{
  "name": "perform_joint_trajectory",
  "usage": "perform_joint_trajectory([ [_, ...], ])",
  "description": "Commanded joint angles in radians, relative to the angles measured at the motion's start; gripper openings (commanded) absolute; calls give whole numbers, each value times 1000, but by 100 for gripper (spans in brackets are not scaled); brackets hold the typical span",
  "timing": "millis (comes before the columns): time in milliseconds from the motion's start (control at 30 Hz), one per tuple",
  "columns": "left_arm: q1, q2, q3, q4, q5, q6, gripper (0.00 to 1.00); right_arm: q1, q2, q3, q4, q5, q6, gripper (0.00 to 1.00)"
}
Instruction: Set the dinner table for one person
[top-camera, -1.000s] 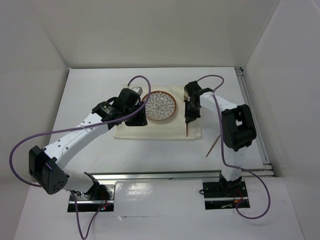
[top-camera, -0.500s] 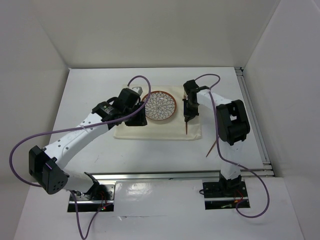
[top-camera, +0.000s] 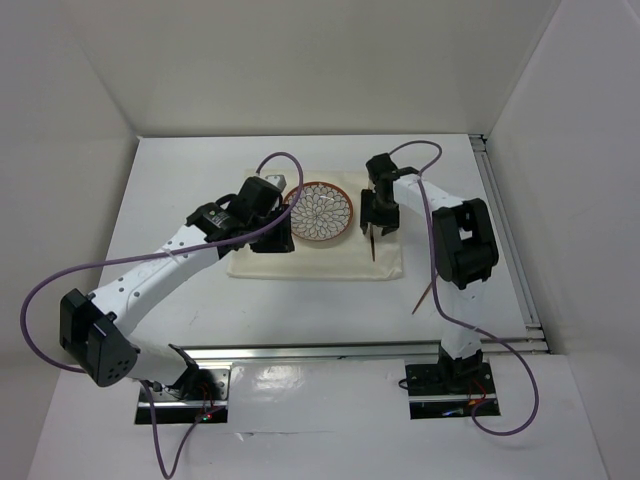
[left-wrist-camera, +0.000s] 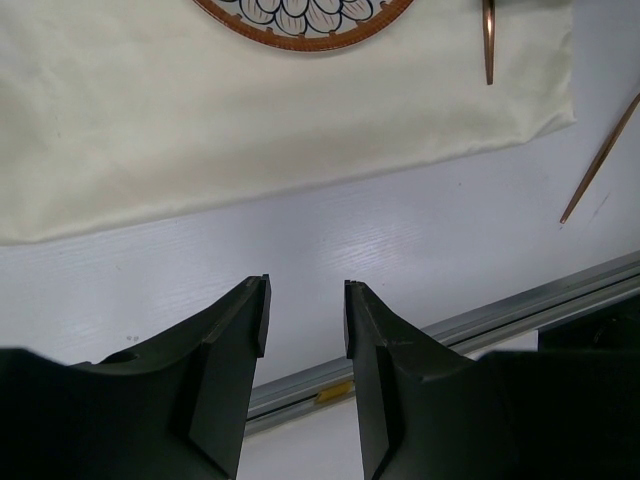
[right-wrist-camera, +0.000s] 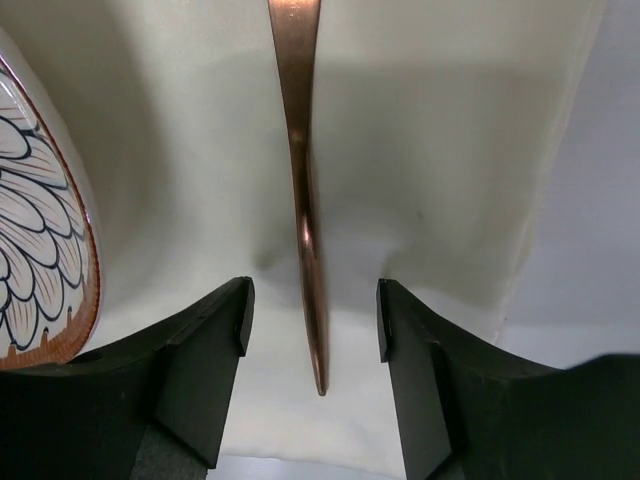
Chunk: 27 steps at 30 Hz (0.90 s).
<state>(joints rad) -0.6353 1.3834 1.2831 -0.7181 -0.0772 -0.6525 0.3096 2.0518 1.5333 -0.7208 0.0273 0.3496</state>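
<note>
On the white dinner table (top-camera: 180, 200) lies a cream cloth (top-camera: 330, 262) with a patterned, brown-rimmed plate (top-camera: 320, 211) on it. A slim copper utensil (top-camera: 373, 252) rests on the cloth right of the plate. My right gripper (top-camera: 377, 228) stands open over its far end; in the right wrist view the utensil (right-wrist-camera: 300, 150) lies between the spread fingers of that gripper (right-wrist-camera: 312, 310), touching neither. My left gripper (top-camera: 270, 240) hovers over the cloth's left part, open and empty (left-wrist-camera: 306, 300).
A second thin copper stick (top-camera: 426, 292) lies slanted on the bare table, off the cloth's right near corner, also seen from the left wrist (left-wrist-camera: 603, 155). A metal rail (top-camera: 360, 350) runs along the near edge and another rail (top-camera: 505, 230) along the right side.
My right gripper has opened and let go of the copper utensil, which now lies on the cloth. The right arm shifted slightly away from the near edge. The left arm stayed still.
</note>
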Motion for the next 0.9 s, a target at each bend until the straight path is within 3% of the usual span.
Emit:
perform_joint_trajectory([
  [0, 5, -7, 22, -3, 4, 25, 52, -4, -36, 33, 4, 26, 14, 64],
  [133, 5, 2, 41, -14, 4, 25, 52, -4, -117, 8, -26, 62, 23, 64],
  [233, 5, 2, 41, -14, 4, 25, 52, -18, -269, -126, -5, 101, 73, 58],
  [333, 5, 2, 41, -14, 4, 25, 52, -84, -462, -329, 18, 123, 120, 53],
  [500, 14, 2, 41, -4, 4, 34, 52, -260, -761, -674, 62, 102, 290, 56],
  [600, 14, 2, 32, 5, 25, 34, 52, -319, -795, -774, 72, 57, 331, 57],
  [867, 14, -7, 12, 5, 5, 44, 52, -331, -642, -786, 64, 80, 416, 55],
])
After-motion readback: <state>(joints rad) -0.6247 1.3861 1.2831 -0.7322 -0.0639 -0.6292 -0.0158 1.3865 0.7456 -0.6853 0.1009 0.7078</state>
